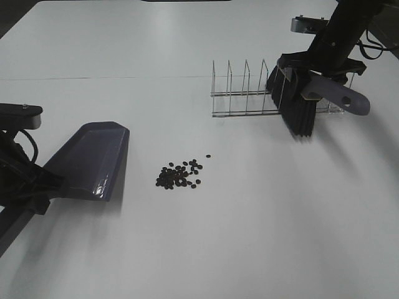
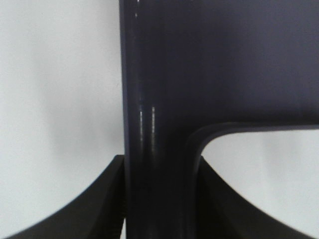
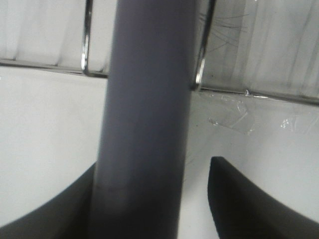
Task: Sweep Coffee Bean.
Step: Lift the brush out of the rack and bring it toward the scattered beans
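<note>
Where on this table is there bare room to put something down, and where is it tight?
Free: the wide near-right area, bounded by the coffee beans and the brush; also the far strip behind the wire rack. Tight: the gap between dustpan and beans, and around the rack where the brush hangs.

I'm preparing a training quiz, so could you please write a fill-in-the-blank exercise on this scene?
1. The left gripper holds the ___.
2. The right gripper holds the ___ by the rack.
3. The beans lie loose on the ___.
Missing words: dustpan; brush; table.
</note>
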`<state>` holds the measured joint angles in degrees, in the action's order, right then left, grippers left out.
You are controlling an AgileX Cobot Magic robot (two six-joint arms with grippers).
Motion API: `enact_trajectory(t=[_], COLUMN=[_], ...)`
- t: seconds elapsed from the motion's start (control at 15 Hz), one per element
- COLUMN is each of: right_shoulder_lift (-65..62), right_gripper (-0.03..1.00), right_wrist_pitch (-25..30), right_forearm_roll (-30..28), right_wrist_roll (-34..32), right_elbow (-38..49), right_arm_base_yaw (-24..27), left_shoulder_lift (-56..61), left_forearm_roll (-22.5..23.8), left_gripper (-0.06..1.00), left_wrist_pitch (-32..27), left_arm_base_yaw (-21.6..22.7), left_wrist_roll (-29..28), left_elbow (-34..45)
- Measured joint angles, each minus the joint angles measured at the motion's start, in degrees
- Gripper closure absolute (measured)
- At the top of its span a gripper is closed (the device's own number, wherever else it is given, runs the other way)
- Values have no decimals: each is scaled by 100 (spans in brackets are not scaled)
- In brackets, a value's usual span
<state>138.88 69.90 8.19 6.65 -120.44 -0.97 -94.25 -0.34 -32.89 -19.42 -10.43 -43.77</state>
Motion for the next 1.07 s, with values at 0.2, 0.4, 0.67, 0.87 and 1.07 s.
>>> enact_trajectory(t=[0.2,0.4,0.67,0.87,1.07], right_shoulder_lift=[0,0,0,0,0], right_gripper=[45,45,45,45,43], right_wrist_pitch=[-6,6,11,11,11], right_forearm_roll=[0,-6,-6,-6,-40], right_wrist_roll=[0,0,0,0,0], right_elbow=[103,201,201,201,201], right_arm_base_yaw=[0,0,0,0,0], left_shoulder_lift=[0,0,0,0,0], left_forearm_roll=[0,0,0,0,0], left_gripper=[62,62,62,62,62], left_wrist_pitch=[0,0,0,0,0], left_arm_base_yaw=[0,0,0,0,0], left_wrist_roll=[0,0,0,0,0], left_elbow=[0,0,0,0,0])
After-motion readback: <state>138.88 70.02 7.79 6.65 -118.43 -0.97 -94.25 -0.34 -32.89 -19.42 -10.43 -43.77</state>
